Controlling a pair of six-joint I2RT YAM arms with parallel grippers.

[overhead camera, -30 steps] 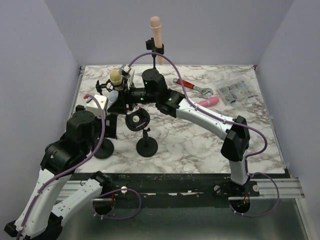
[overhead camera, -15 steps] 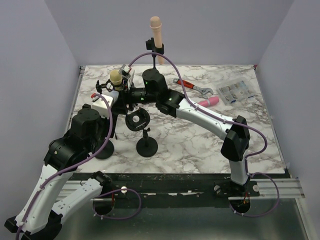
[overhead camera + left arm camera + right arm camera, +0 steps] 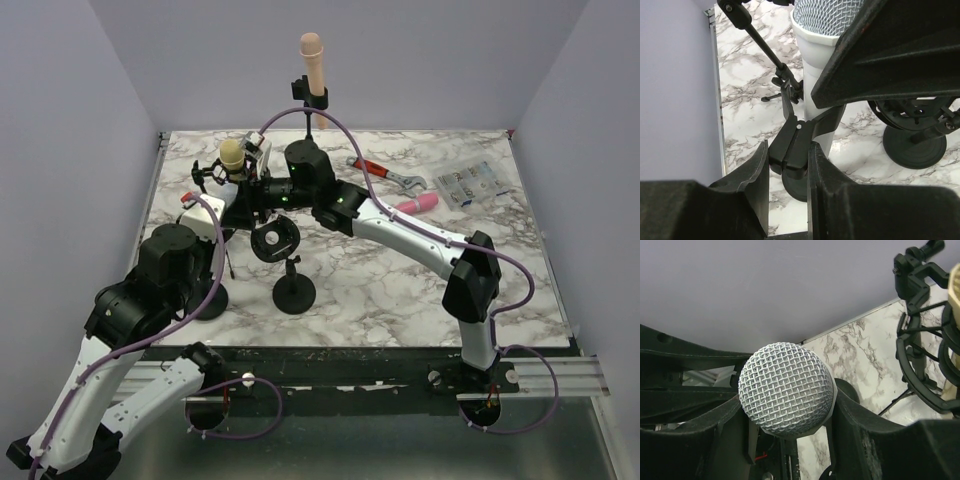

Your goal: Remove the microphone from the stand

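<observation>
At the counter's (image 3: 400, 280) back-left corner, the right end effector (image 3: 787, 415) clasps the mesh-headed microphone (image 3: 785, 387), its white body beside the stand clip (image 3: 796, 131) that the left end effector (image 3: 788, 155) pinches narrowly, while a clear packet (image 3: 470, 183) holds small parts.

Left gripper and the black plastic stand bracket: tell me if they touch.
Touching. Left wrist view: the left gripper clamps the black plastic stand bracket on both sides, with no gap.

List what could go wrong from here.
1. The right tool pinches the microphone just below its round mesh head, so it may slip during the pull.
2. The left tool holds only the clip; a stuck microphone could wrench it loose.
3. The tan microphone stands close and might get knocked.
</observation>
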